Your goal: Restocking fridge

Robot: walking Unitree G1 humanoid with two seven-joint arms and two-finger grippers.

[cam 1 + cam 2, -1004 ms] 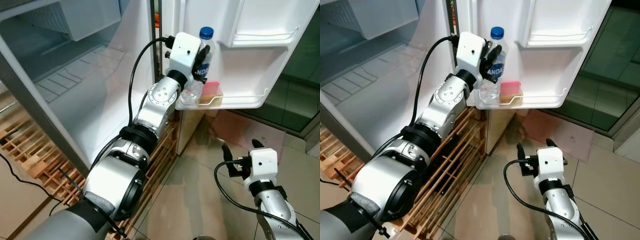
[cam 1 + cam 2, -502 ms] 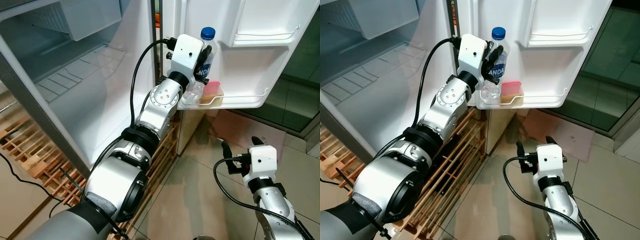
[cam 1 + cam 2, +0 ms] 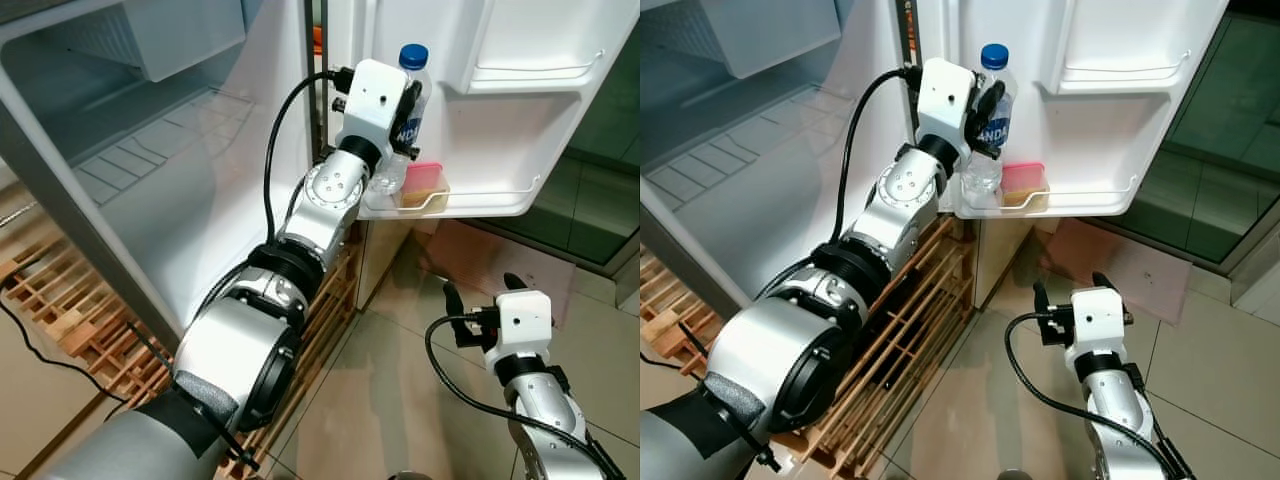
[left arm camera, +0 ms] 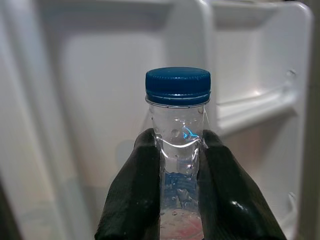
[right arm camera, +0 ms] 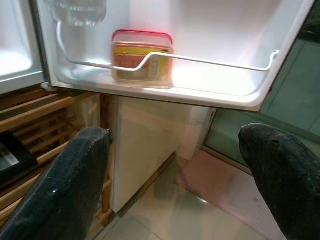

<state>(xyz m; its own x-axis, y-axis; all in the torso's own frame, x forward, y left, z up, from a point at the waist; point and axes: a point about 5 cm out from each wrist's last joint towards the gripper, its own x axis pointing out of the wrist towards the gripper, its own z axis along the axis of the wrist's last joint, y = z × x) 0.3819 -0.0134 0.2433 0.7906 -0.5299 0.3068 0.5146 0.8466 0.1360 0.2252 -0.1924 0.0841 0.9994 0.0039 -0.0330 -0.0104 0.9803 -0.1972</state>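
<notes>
Fridge (image 3: 150,150) is the biggest thing here, standing wide open with pale, frosty-looking shelves inside, and its door (image 3: 500,110) is swung out toward the robot's right side, showing a lower door shelf (image 3: 470,205) with a thin wire rail across the front. Under the fridge there's a slatted wooden pallet (image 3: 70,310) sitting on a tiled floor (image 3: 400,400), plus a reddish mat (image 3: 1120,265) lying just past the door. Left arm is stretched way up and forward, and the left gripper (image 4: 181,165) is pinching a clear water bottle (image 3: 405,120) with a blue cap (image 4: 178,85); the wrist view shows both black fingers (image 4: 140,185) squeezed against the bottle just below the neck. Bottle is upright at the hinge end of that lower door shelf, though I can't tell if its base is actually resting on the shelf or hanging a bit above it. Right beside it on the same shelf sits a small container with a pink lid (image 3: 424,183), close to the bottle. Right gripper (image 3: 486,296) hangs low over the floor tiles, below the door shelf, fingers spread apart and holding nothing.
</notes>
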